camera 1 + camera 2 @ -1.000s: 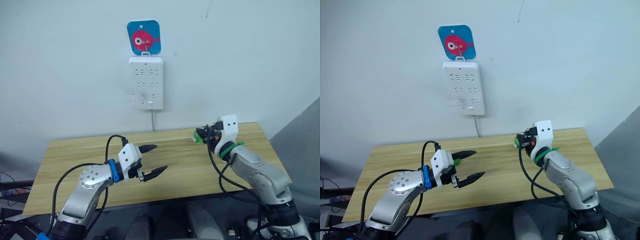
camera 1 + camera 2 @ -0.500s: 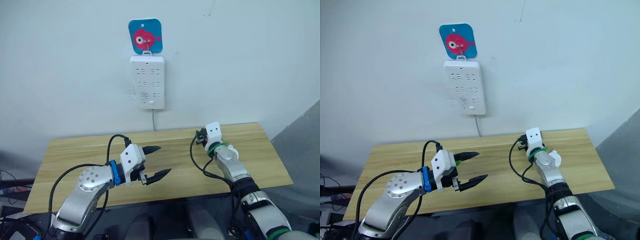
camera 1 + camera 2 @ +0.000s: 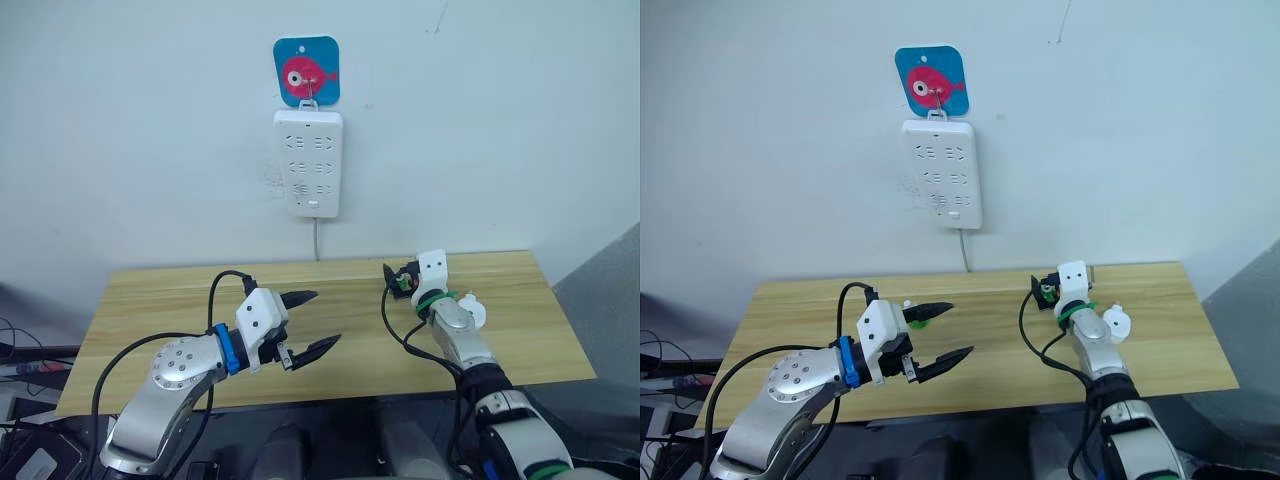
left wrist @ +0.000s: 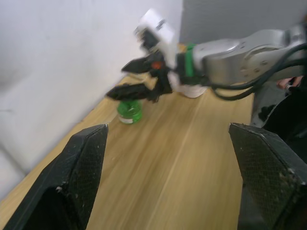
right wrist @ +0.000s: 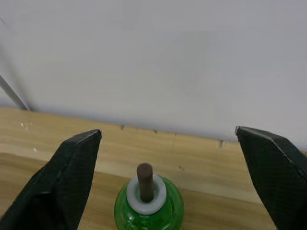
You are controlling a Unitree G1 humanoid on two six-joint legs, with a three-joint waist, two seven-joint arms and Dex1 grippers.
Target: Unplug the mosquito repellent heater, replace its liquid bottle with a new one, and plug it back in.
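- Right gripper gapes wide, holding nothing.
- Liquid bottle stands upright on the table between and just beyond its fingers, wick up.
- Left gripper is spread wide and empty too.

Bottle: we see the capless green bottle upright on the table.
Fingers: our right gripper is spread wide, bottle between.

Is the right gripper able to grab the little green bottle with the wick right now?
Probably yes. The right gripper is open, and the green bottle stands upright on the table between its two fingers, with nothing in the way. Closing should catch it.
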